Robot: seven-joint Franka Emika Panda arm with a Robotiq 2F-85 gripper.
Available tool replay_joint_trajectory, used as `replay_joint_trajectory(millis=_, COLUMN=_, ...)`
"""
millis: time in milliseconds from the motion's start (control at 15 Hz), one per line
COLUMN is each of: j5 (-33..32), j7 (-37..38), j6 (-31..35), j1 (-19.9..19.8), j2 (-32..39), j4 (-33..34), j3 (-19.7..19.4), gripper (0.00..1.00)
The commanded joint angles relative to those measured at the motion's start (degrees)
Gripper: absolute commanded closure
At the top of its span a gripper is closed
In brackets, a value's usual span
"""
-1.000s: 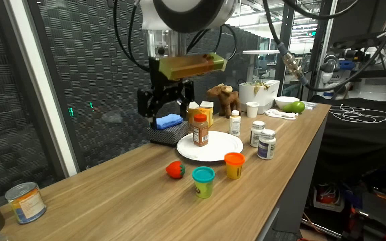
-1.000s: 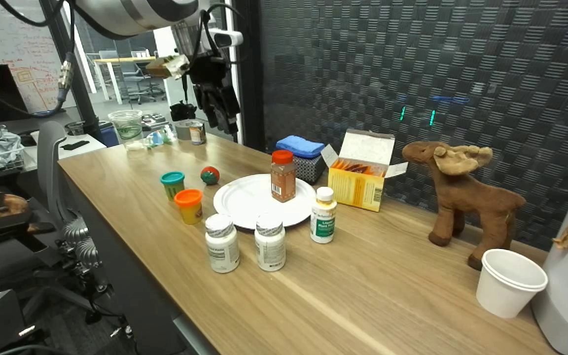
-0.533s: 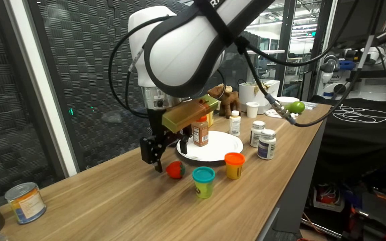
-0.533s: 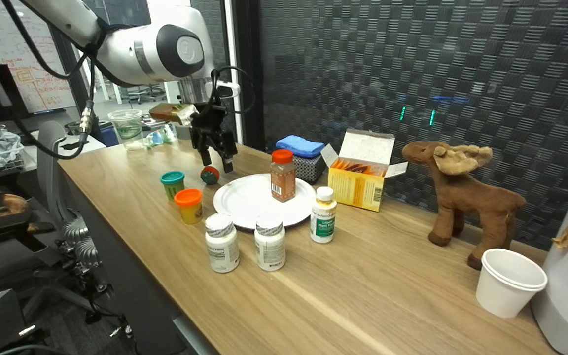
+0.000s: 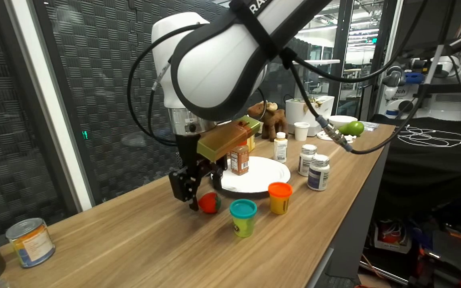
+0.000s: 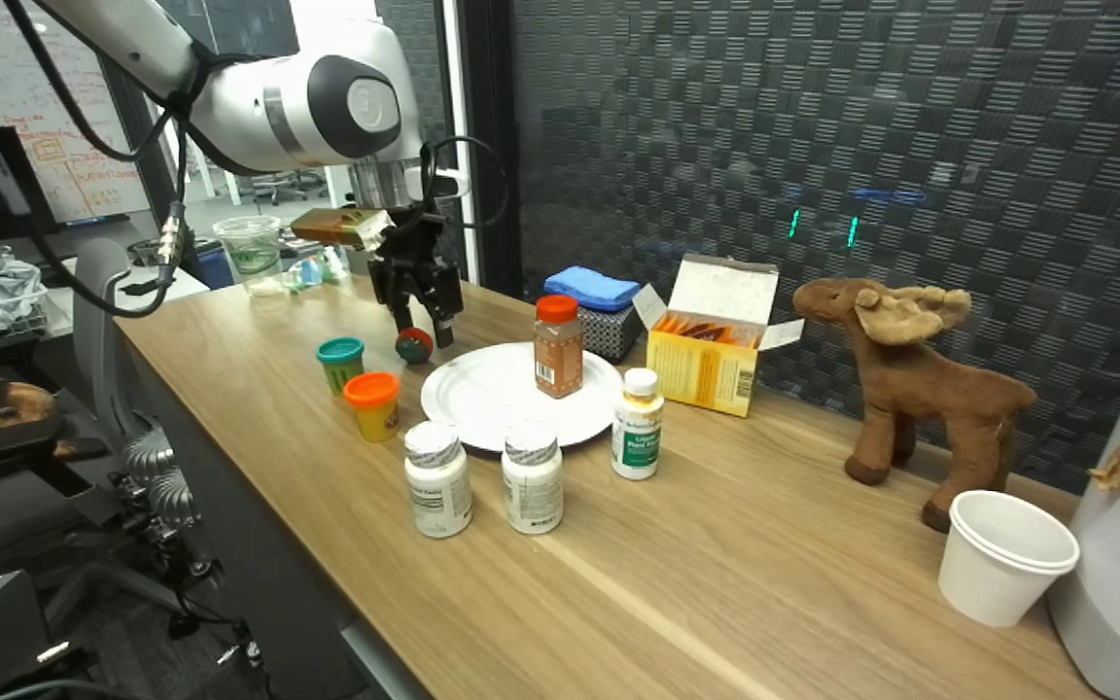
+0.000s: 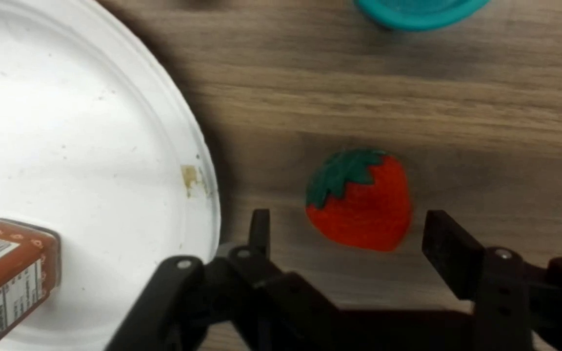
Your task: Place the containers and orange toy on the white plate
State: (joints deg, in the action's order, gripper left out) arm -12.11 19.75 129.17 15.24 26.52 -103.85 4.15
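1 toy [image 7: 364, 204], a red-orange strawberry, lies on its side on the table [image 5: 134, 244], just outside the rim of the plate [image 6: 472, 403]. The gripper [image 7: 347, 222] sits low over it with its 2 fingers [image 7: 260, 234] spread, 1 to each side, and the wrist view shows wood between the toy and each of them. Next out there are 2 tubs near the toy, a teal tub [image 5: 243, 220] and an orange tub [image 5: 279, 202], and 1 jar [image 6: 558, 355] standing on the plate. Then I count 3 white bottles [image 6: 438, 486], 1 yellow box [image 6: 701, 369] with its flaps open, 1 moose [image 6: 929, 389], and 1 can [image 5: 32, 244] well apart from the toy.

Room-wise, the gap is slimmer at the finger away from the plate, and the plate-side finger is right by the rim, kinda snug; can't tell if it touches. The tubs stand apart from each other and nearer the table's open long edge.

The wrist view cuts off the plate and jar at the left and the teal tub at the top, and a dark blur up there is too little to make out. In an exterior view the arm [image 5: 214, 76] and the yellowish block [image 5: 228, 140] on its wrist hide most of the box and a bit of the jar. Can't say if the fingertips meet the wood.
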Motion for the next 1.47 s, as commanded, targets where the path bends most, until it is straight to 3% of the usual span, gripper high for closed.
replay_joint_trajectory(millis=0, j5=0.8, j7=-2.2, j6=-2.8, j1=0.1, j2=-1.2, j4=-0.8, j3=0.4, gripper=0.49)
replay_joint_trajectory(millis=267, j5=-0.1, j7=-2.0, j6=-3.8, j1=0.5, j2=-2.0, j4=-0.9, j3=0.2, gripper=0.76)
replay_joint_trajectory(millis=733, j5=-2.8, j7=3.2, j6=-2.0, j1=-0.9, j2=-7.4, j4=-1.7, j3=-3.4, gripper=0.76)
replay_joint_trajectory(millis=933, j5=-5.7, j7=5.4, j6=-1.9, j1=-1.8, j2=-5.9, j4=-1.1, j3=-5.5, gripper=0.76)
replay_joint_trajectory(millis=1400, j5=-4.5, j7=7.1, j6=-2.8, j1=-3.4, j2=-2.4, j4=0.6, j3=-6.3, gripper=0.76)
